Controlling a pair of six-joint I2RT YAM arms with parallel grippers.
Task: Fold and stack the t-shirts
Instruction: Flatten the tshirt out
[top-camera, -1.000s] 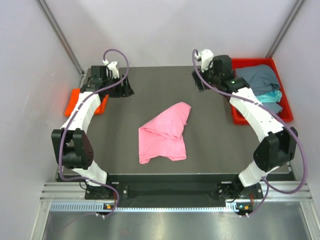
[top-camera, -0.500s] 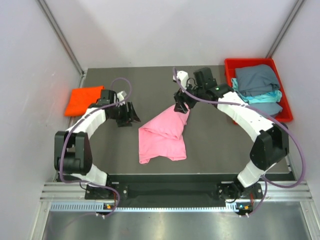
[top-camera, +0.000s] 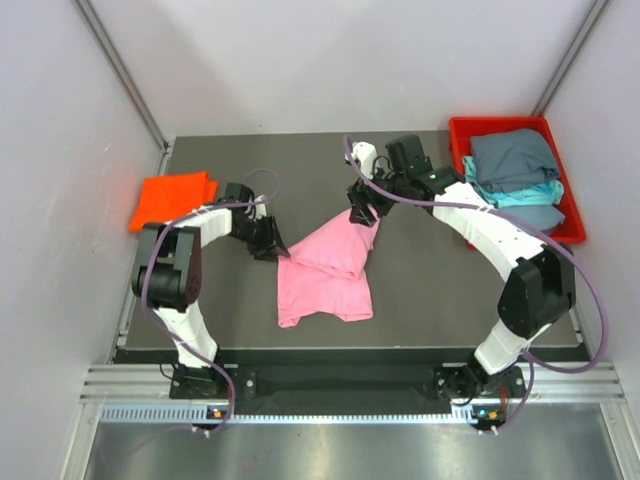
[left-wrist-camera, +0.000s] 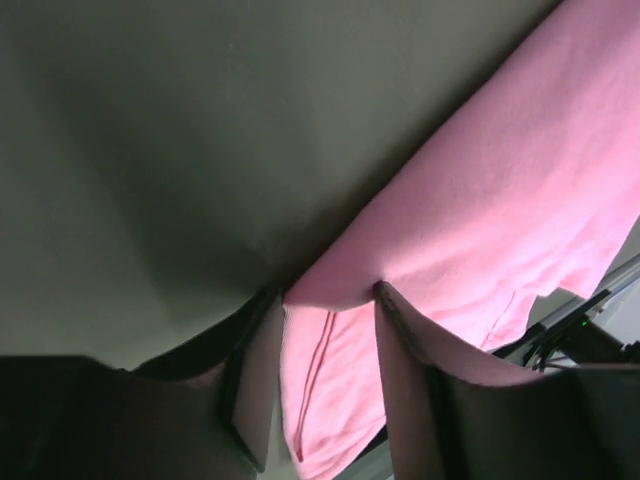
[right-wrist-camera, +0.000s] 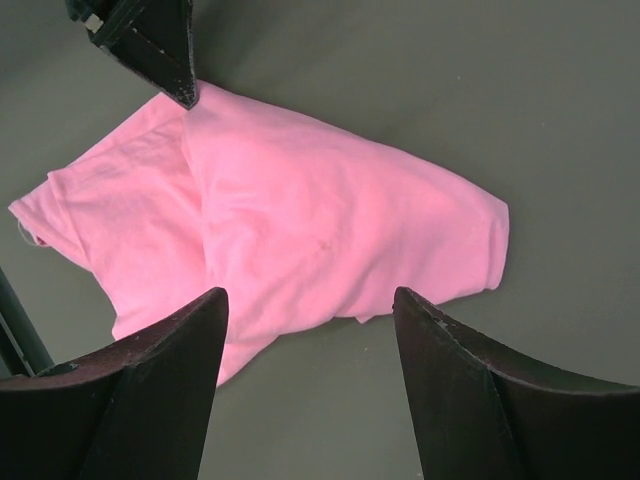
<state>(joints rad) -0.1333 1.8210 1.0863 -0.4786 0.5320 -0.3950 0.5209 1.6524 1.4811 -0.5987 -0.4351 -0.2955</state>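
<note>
Once apart, left gripper (left-wrist-camera: 330, 295) astride t-shirt (left-wrist-camera: 500, 200)

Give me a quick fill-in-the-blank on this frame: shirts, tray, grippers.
1. The crumpled t-shirt in the middle of the table is ___.
2. The right gripper hangs over it with jaws ___.
3. The red tray holds a grey-blue shirt on top and a ___ one under it.
4. The orange t-shirt lies at the table's ___ edge, by the robot's own sides.

Missing words: pink; open; teal; left.
</note>
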